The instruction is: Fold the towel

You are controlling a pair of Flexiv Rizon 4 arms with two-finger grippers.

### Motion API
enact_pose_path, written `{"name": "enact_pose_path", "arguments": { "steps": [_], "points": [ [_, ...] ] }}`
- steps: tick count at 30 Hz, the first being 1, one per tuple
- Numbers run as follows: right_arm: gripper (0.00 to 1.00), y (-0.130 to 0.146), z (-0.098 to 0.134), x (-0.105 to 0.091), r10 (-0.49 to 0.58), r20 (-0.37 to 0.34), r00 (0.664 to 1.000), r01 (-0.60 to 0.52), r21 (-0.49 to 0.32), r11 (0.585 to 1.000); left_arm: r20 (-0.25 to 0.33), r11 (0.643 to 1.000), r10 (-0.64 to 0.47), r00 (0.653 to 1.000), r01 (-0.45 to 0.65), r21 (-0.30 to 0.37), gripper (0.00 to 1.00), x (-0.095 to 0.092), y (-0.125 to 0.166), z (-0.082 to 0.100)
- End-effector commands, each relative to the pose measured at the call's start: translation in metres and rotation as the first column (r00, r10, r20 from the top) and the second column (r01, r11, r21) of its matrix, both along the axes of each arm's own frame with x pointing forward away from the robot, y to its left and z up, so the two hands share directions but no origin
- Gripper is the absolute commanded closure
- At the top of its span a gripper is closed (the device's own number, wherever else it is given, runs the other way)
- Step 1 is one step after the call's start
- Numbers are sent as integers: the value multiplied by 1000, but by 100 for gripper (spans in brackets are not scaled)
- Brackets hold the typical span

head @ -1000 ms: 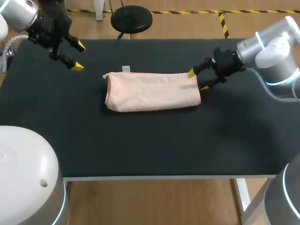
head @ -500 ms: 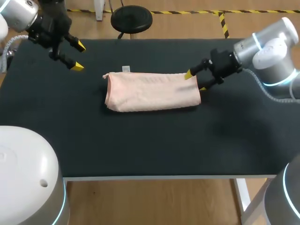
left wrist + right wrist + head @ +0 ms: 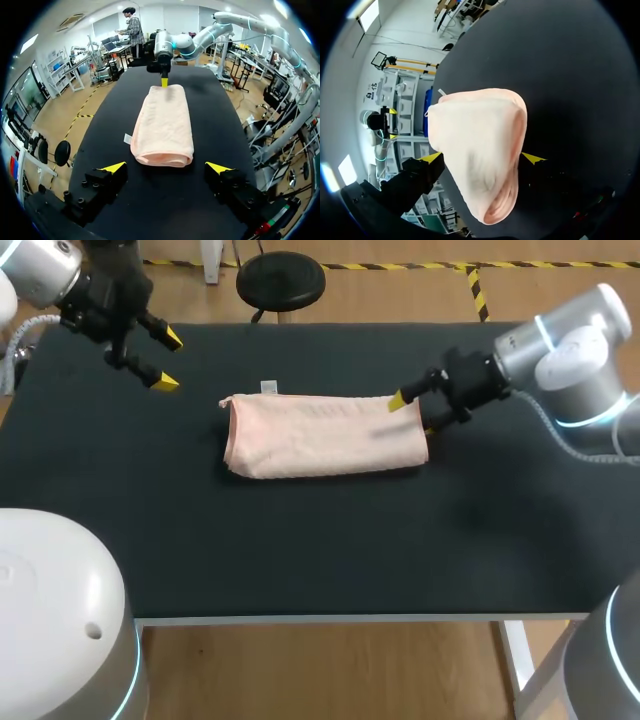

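Observation:
A pink towel [image 3: 325, 435], folded into a long band, lies across the middle of the black table [image 3: 300, 540]. My right gripper [image 3: 413, 415] is open at the towel's right end, one yellow tip above the cloth and the other low beside it. In the right wrist view the end of the towel [image 3: 480, 145] lies between the spread fingers of the right gripper [image 3: 482, 158]. My left gripper [image 3: 168, 360] hangs open and empty above the table's far left, well clear of the towel. In the left wrist view the towel [image 3: 164, 125] lies just ahead of the left gripper [image 3: 166, 167].
A small white tag [image 3: 268, 387] sticks out from the towel's far edge near its left end. Bare black tabletop surrounds the towel on every side, widest toward the left and right edges.
My right gripper has slid left, so that its spread fingers now straddle the towel's right end. The left arm and the towel have stayed put.

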State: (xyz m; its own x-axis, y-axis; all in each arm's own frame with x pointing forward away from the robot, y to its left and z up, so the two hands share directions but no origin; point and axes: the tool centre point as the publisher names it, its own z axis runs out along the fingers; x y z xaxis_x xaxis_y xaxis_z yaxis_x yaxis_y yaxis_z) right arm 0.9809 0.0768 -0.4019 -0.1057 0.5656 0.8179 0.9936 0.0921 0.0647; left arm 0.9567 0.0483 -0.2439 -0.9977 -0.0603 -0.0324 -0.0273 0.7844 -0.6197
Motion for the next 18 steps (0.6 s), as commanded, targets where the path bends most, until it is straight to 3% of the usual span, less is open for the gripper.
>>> {"name": "enact_pose_path", "arguments": {
  "steps": [1,10,11,12,14,15,18],
  "points": [
    [0,4,-4,2,8,-2,1000,-8,10,1000,4,1000,-1,1000,1,-3,0,0,0,-1],
    [0,10,-7,0,19,-12,1000,-19,8,1000,4,1000,-1,1000,1,-3,0,0,0,-1],
    [15,9,-7,0,17,-11,1000,-17,3,1000,4,1000,-1,1000,1,-3,0,0,0,-1],
    [42,9,-6,0,16,-8,1000,-16,-6,1000,4,1000,-1,1000,1,-3,0,0,0,-1],
    [71,8,-3,0,12,-4,1000,-12,-15,1000,4,1000,-1,1000,1,-3,0,0,0,-1],
    [100,8,-1,0,12,2,1000,-12,-19,1000,4,1000,-1,1000,1,-3,0,0,0,-1],
    [100,10,7,0,21,17,1000,-20,-48,999,4,1000,-1,1000,1,-3,0,0,0,-1]
  ]
}}
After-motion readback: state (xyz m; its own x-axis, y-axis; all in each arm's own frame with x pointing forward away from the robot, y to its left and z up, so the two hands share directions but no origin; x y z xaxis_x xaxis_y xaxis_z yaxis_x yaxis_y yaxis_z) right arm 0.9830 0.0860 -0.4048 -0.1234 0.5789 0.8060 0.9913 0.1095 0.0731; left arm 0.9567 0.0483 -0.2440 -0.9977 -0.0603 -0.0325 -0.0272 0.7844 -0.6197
